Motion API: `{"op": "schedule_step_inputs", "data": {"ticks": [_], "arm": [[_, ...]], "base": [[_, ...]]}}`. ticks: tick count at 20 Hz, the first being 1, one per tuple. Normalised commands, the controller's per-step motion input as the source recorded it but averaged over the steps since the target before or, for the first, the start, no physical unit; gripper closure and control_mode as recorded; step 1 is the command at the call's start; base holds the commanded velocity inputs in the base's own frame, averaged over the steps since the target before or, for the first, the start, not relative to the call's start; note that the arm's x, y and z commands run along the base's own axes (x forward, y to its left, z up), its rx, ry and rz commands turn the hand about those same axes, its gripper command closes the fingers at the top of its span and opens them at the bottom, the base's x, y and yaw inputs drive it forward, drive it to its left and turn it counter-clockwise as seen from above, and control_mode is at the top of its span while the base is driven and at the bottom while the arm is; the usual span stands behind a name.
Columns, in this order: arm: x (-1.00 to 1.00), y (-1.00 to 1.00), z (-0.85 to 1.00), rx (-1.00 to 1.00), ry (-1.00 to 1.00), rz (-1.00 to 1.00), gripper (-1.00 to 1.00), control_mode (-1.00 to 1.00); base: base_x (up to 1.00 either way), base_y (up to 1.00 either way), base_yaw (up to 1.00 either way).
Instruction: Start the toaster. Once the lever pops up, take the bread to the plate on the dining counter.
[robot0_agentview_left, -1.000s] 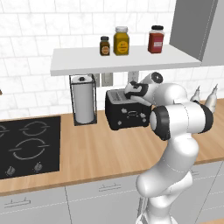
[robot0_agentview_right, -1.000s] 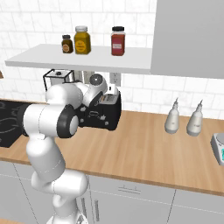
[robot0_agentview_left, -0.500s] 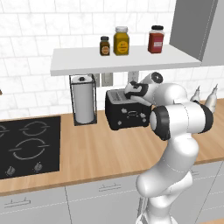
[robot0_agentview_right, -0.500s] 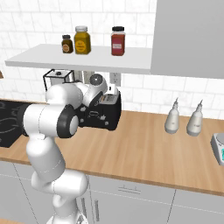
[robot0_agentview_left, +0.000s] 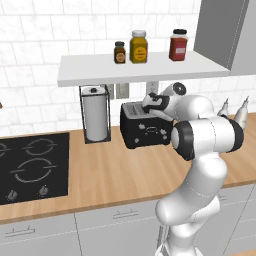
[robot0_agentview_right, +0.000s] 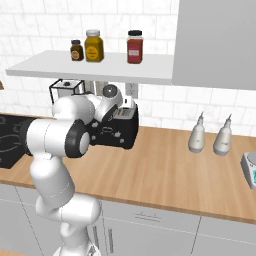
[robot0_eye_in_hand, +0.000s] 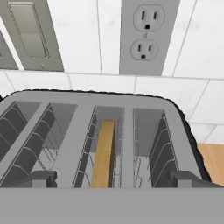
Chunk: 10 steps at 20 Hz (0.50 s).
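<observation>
Hand view is looking down into the toaster (robot0_eye_in_hand: 100, 144), where the bread (robot0_eye_in_hand: 104, 154) is standing on edge in a slot, wire guards just beside it. The fingers (robot0_eye_in_hand: 39, 178) are wide apart, holding nothing. The toaster is sitting on the wooden surface (robot0_agentview_left: 115, 170) against the tiled wall, under the shelf (robot0_agentview_left: 140, 67).

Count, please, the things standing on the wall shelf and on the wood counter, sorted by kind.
Jars on the shelf: 3
Toaster: 1
Paper towel roll in holder: 1
Pale bottles: 2
Partly visible item at the right edge: 1
Total: 8
</observation>
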Motion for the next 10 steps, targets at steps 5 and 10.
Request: {"op": "schedule_step_inputs", "data": {"ticks": [5,10], "arm": [[0.0,0.0,0.0,0.0,0.0,0.0,-1.0,-1.0],[0.0,0.0,0.0,0.0,0.0,0.0,-1.0,-1.0]], "base": [[0.0,0.0,0.0],[0.0,0.0,0.0]]}}
